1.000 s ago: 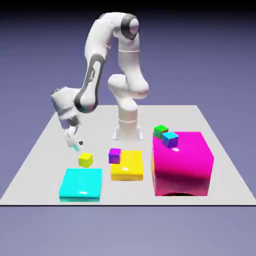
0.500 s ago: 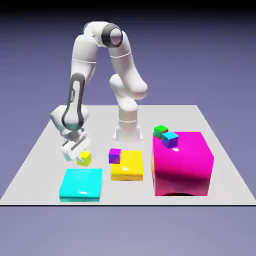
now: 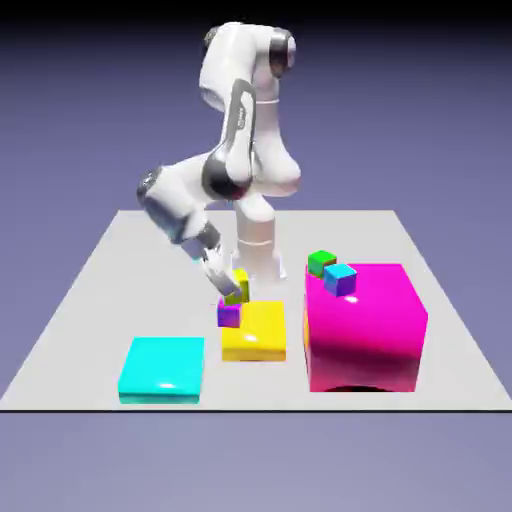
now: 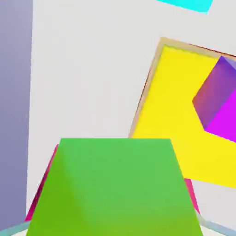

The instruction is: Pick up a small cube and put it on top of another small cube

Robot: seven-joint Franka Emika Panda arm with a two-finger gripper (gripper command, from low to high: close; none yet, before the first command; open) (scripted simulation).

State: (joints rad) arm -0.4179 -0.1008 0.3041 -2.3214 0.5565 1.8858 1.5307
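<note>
So on the exterior view my pincer (image 3: 229, 287) is clamped on the little yellow-green cube (image 3: 238, 284), holding it up just behind the little purple cube (image 3: 229, 314). The purple one looks to be sitting at the edge of the flat yellow block (image 3: 265, 345), on the exterior view's left side of it, so that's my landing spot. The cyan block (image 3: 163, 368) is well apart on the worktop (image 3: 75, 350), and the big magenta block (image 3: 365, 330) is off to the exterior view's right, so neither should bother me. The hand is leaning over quite a bit, and I'd get it upright before going down, or the cube will land on an edge and roll off.

Hand view: the held cube fills the bottom middle, looking greener here, and hides the fingertips. The purple cube is off at the right edge, partly cut off and turned compared to mine. I reckon that means shift across with some height to spare, twist to match its faces, centre up, then lower slowly and only let go once it's sitting flat. Biggest risk imo is clipping the purple cube sideways.
</note>
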